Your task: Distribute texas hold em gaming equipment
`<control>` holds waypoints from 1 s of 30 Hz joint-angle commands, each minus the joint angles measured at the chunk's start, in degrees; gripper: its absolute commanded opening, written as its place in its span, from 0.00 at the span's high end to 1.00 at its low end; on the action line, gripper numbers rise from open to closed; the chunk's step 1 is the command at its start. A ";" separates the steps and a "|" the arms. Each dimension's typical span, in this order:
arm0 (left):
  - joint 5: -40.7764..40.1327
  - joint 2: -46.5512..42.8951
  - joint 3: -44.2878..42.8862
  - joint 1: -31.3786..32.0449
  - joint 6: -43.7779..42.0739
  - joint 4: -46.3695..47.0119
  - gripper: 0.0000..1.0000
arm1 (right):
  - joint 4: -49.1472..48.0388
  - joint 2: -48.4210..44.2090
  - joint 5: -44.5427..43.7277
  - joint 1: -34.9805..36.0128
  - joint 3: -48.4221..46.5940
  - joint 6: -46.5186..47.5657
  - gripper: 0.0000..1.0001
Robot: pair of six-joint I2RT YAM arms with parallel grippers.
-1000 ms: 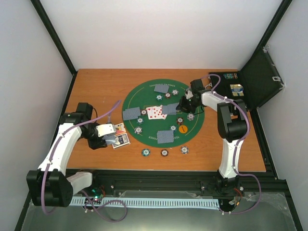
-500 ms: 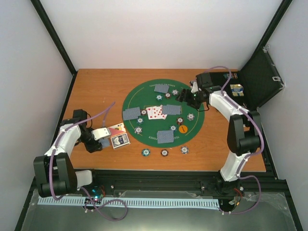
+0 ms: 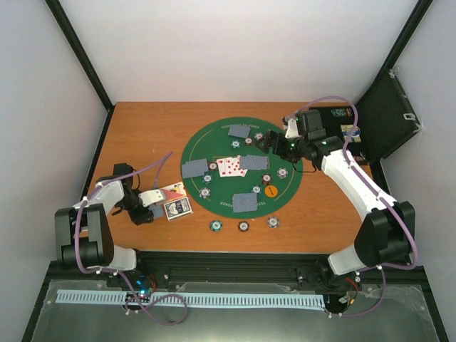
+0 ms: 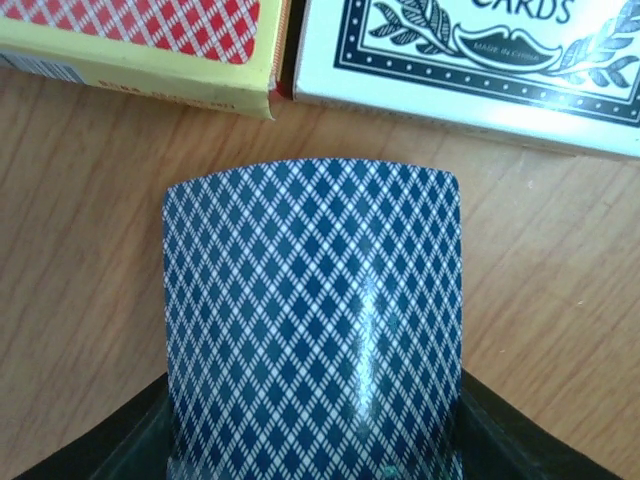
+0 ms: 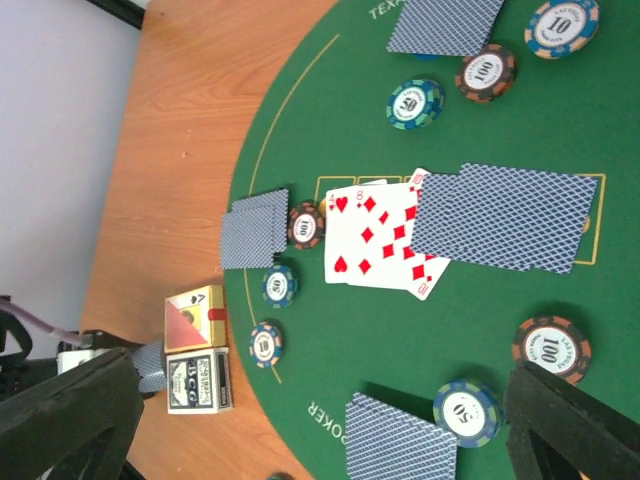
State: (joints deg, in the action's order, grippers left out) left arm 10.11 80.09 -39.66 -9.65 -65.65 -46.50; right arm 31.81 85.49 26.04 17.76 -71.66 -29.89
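Note:
My left gripper (image 4: 315, 445) is about half open around a blue diamond-backed playing card (image 4: 312, 300), held low over the wood beside two card boxes (image 3: 175, 201). Its place in the top view is left of the mat, where the left gripper (image 3: 147, 201) hangs. My right gripper (image 3: 271, 142) stands open over the far right part of the green mat (image 3: 196, 146), nothing between its fingers (image 5: 65, 420). On the mat lie face-down card piles (image 5: 495, 217), fanned red face-up cards (image 5: 380, 240), striped chips (image 5: 467, 412) and an orange disc (image 3: 270, 191).
Three chips (image 3: 244, 226) sit on the wood between the mat and the near edge. The open black case (image 3: 381, 117) stands at the far right with small boxes inside. A red-and-yellow box (image 4: 140, 40) and a white printed box (image 4: 470, 40) lie just ahead of the left gripper.
The right jaws have opened and that arm has swung back toward the far right of the mat. The left gripper has drawn slightly left with its card.

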 commanded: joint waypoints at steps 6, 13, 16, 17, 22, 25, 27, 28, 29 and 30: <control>1.89 -2.72 0.75 -0.30 -1.68 -3.27 0.08 | 7.31 -4.52 -4.39 1.04 -1.47 3.00 0.00; 3.17 -9.14 -4.20 -0.31 -3.33 -12.70 0.00 | 15.07 -4.81 -11.04 0.43 -10.45 6.53 0.00; 6.29 -11.00 -11.57 -0.36 -2.46 -18.48 0.00 | 16.85 -5.32 -18.42 -0.27 -12.10 7.06 0.00; 7.75 -11.01 -14.22 -0.35 -1.36 -20.04 0.00 | 16.79 -5.68 -23.47 -0.49 -11.89 6.97 0.00; 18.52 -9.10 -24.42 -0.30 17.89 -14.23 0.00 | 4.95 -11.40 -44.08 -0.63 -0.37 9.43 0.00; 26.85 -9.17 -23.01 -0.36 32.73 -3.06 0.00 | -6.96 -15.93 -51.06 -0.63 10.01 14.39 0.00; 30.60 -10.64 -17.23 -0.34 42.23 9.81 0.00 | -12.04 -16.16 -54.83 -0.71 14.80 18.04 0.00; 31.32 -11.45 -13.56 -0.29 45.92 16.37 0.00 | -13.08 -15.14 -56.14 -0.71 16.07 19.14 0.00; 31.07 -12.21 -9.36 -0.22 49.01 25.75 0.00 | -12.95 -13.57 -57.36 -1.02 16.53 18.97 0.00; 30.13 -12.63 -5.58 -0.23 51.80 34.01 0.00 | -12.81 -12.09 -58.32 -1.38 17.08 19.01 0.00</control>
State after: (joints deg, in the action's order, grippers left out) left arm 34.15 69.10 -55.66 -9.65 -33.98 -41.30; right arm 27.92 70.02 -21.23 17.08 -57.52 -15.70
